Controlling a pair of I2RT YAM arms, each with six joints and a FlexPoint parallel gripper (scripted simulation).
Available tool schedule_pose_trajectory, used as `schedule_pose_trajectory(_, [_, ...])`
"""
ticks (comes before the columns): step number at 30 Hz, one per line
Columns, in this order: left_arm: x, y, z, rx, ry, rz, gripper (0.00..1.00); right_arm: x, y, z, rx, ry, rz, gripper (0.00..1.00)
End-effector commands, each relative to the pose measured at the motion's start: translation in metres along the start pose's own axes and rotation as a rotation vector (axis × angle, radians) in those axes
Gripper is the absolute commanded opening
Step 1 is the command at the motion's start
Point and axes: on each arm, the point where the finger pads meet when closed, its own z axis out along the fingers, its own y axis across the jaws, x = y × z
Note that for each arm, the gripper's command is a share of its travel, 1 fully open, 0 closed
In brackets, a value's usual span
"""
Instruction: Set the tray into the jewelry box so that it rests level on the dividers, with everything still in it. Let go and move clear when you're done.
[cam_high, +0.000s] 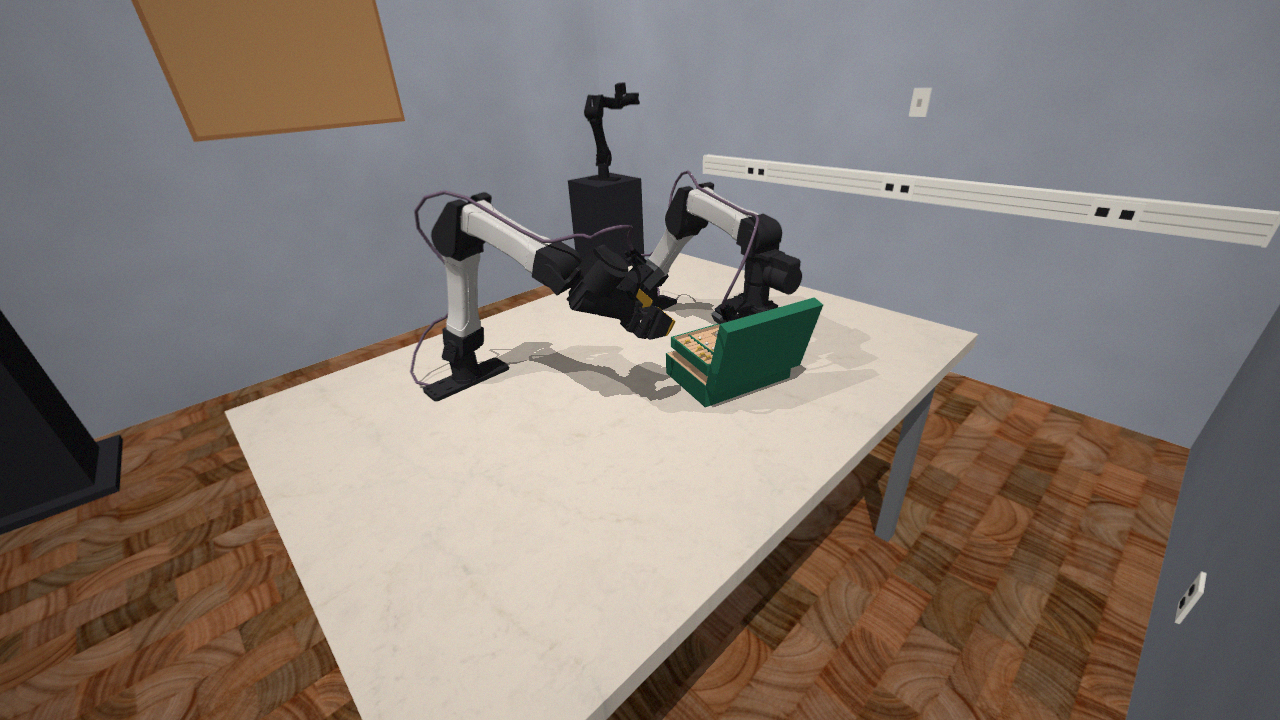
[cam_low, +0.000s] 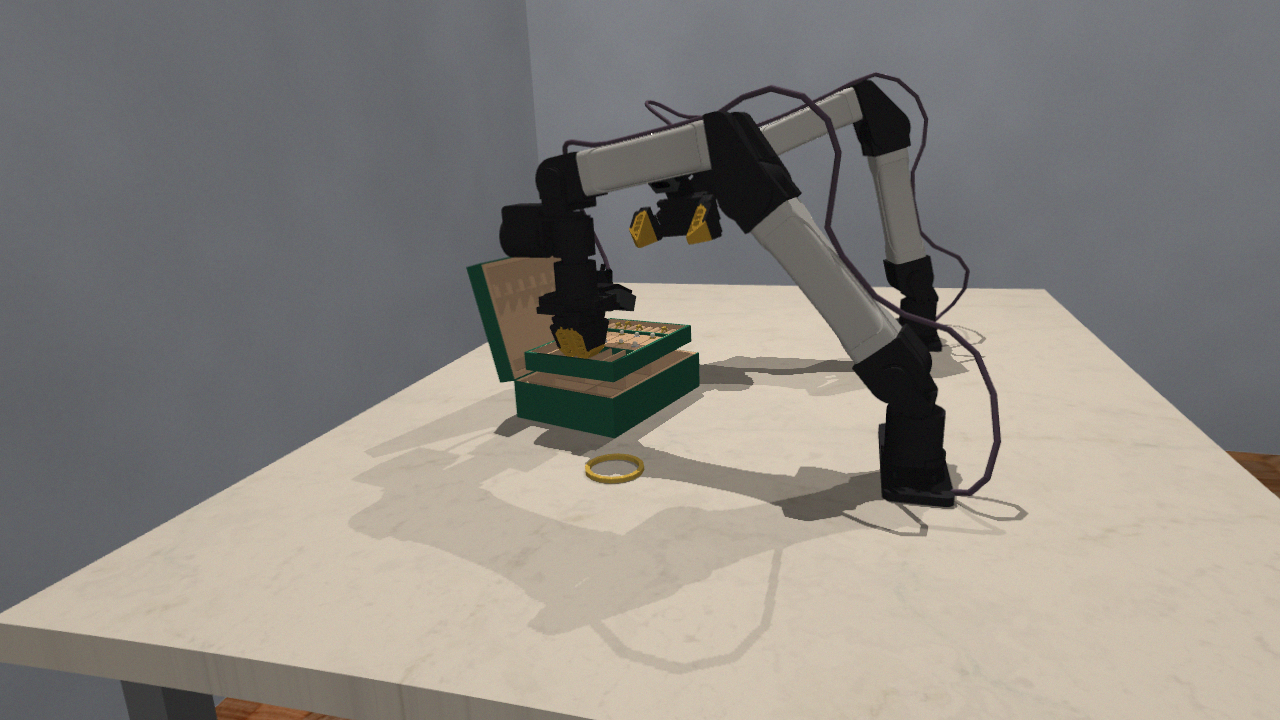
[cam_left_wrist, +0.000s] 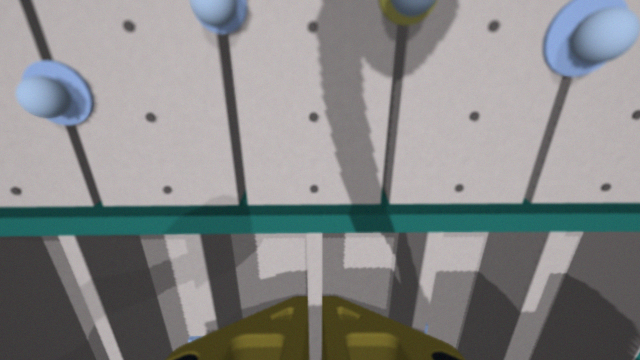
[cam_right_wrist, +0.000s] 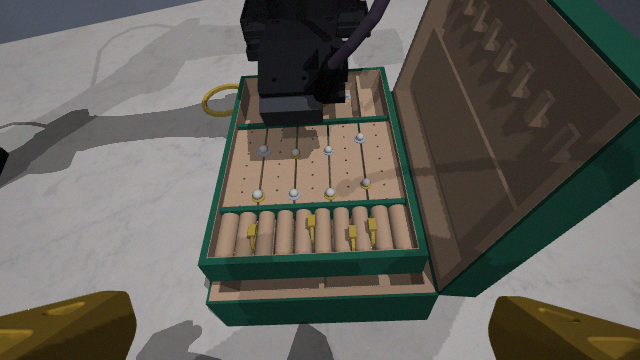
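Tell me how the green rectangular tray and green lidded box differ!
The green rectangular tray is shallow; the green lidded box is deeper. The tray has no lid; the box's lid stands open. The tray hangs; the box sits on the table. Both have tan insides.
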Motion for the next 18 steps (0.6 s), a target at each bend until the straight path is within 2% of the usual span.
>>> schedule_pose_trajectory(1, [-0.004, 0.004, -0.002, -0.003, -0.016, 0.012, 0.0, -0.021, -0.011, -0.007, 0.005, -0.062, -0.031, 1.0])
schedule_pose_trajectory(2, [-0.004, 0.005, -0.014, -0.03, -0.013, 0.012, 0.0, -0.022, -0.01, -0.008, 0.003, -0.066, -0.035, 1.0])
schedule_pose_trajectory(7, [0.0, 0.019, -0.005, -0.065, 0.011, 0.022, 0.0, -0.03, -0.006, -0.012, 0.002, -0.08, -0.053, 1.0])
schedule_pose_trajectory(12, [0.0, 0.005, -0.008, -0.039, 0.004, 0.008, 0.0, -0.031, -0.005, -0.011, -0.001, -0.08, -0.054, 1.0])
schedule_pose_trajectory(18, [0.001, 0.008, -0.009, -0.047, 0.005, 0.008, 0.0, -0.031, -0.005, -0.011, -0.001, -0.08, -0.054, 1.0])
